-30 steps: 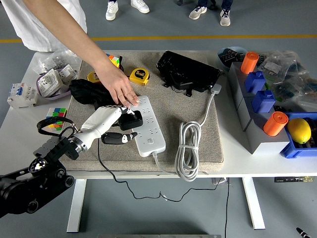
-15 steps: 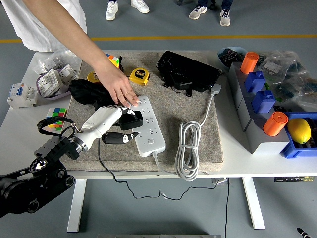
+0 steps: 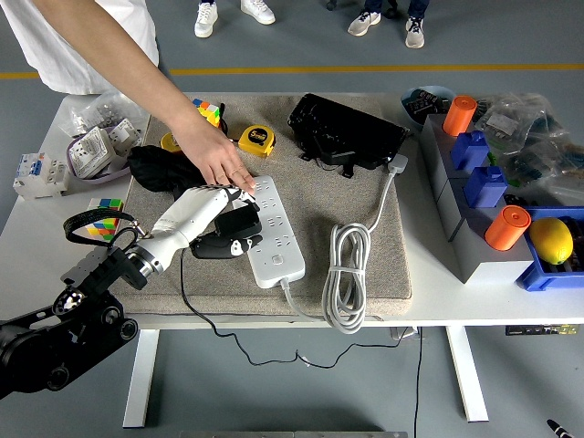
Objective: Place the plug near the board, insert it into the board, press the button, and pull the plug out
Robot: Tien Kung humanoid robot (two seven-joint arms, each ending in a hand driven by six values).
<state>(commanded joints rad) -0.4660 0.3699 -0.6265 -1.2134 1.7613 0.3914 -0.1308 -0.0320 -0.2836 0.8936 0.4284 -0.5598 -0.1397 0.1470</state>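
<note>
one hand of the robot, the left hand (image 3: 208, 222), is working at the board (image 3: 273, 232); the right arm is not showing anywhere. its white fingers (image 3: 203, 205) are curling around the black plug (image 3: 235, 222), clamping on it, and the plug is sitting at the board's left edge, about midway along its length, touching or lying over the sockets there. whether the prongs are actually seated in a socket i cannot tell, since the fingers and plug body are hiding the contact. the plug's thin black cord (image 3: 196, 306) is trailing from it toward the near table edge and hanging below.

a person (image 3: 91, 36) at the far side is reaching in, and the person's hand (image 3: 217, 161) is pressing down on the board's far-left end, seemingly steadying it.

judging the task: bringing the plug to the board is looking done. insertion is either happening now or just finishing. pressing the button, which i can pick out near the board's near end, and pulling the plug out are both looking not yet done.

the board is lying on a mat (image 3: 356, 246), with its own white cable (image 3: 348, 274) coiling to the right of it.
</note>
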